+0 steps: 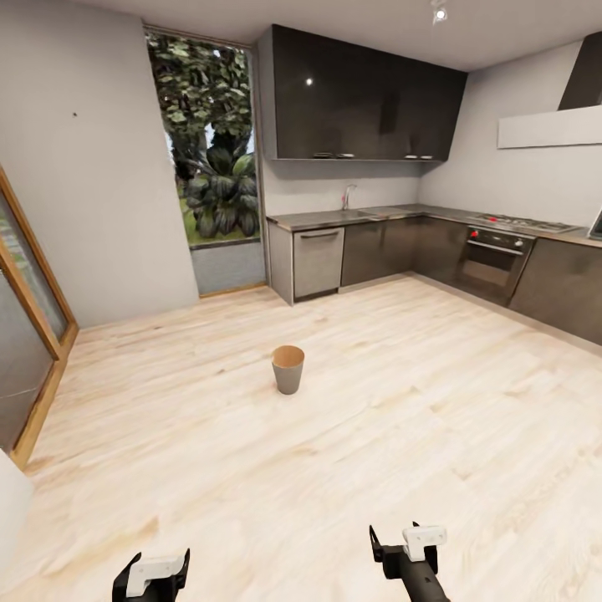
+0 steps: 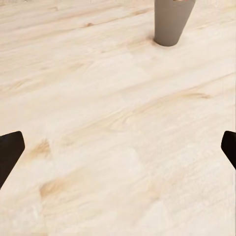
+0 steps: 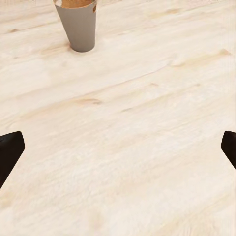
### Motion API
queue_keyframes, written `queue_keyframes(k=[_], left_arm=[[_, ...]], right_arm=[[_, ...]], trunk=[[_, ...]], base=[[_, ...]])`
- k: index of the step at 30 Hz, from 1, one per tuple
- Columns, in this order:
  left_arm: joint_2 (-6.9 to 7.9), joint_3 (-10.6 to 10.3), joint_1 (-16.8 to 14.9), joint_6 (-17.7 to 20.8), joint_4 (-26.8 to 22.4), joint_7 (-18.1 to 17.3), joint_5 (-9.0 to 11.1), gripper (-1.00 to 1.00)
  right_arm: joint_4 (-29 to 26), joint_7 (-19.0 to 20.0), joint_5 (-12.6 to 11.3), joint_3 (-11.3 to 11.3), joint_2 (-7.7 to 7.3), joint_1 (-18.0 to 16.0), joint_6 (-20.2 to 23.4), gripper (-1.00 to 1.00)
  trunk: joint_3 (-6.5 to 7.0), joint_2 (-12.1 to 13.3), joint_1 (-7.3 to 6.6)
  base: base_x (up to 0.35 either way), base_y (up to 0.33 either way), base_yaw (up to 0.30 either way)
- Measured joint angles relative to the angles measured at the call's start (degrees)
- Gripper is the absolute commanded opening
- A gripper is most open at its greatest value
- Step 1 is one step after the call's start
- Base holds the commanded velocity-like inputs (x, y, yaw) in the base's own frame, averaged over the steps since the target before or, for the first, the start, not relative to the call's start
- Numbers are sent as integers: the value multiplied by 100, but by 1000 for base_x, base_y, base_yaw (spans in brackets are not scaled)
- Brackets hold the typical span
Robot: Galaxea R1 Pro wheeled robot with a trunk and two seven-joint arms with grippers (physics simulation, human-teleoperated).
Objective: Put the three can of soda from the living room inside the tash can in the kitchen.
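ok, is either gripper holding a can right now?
No. In both wrist views the fingers stand wide apart with only bare wood floor between them, and the bin stands ahead.

A: Floor?
B: Pale wood planks [image 1: 351,451], bare, w/ light grain streaks.
A: Walls?
B: Plain grey wall [image 1: 92,167] on the left; tall window [image 1: 213,159] beside it, green foliage outside. Wood-framed glass door [image 1: 25,334] at far left.
A: Kitchen side?
B: Glossy dark upper cabinets [image 1: 359,96], grey counter [image 1: 359,216] w/ tap [image 1: 346,196], steel dishwasher [image 1: 318,261], oven [image 1: 493,263] under hob [image 1: 522,222]. Ceiling spotlight [image 1: 440,12] on.
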Motion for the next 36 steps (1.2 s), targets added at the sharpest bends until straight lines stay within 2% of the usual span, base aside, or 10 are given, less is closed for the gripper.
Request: queue_keyframes(k=[12,25,36], left_arm=[[-2,0,0,0,0,0,0,100],[-1,0,0,0,0,0,0,100],[-2,-1,0,0,0,0,0,100]], right_arm=[[4,0,0,6,0,0,0,100],[6,0,0,8,0,0,-2,100],[6,0,0,127,-6,0,-1,100]], trunk=[[0,0,0],[0,0,0],[0,0,0]], base=[[320,0,55],[320,0,207],[321,0,216]])
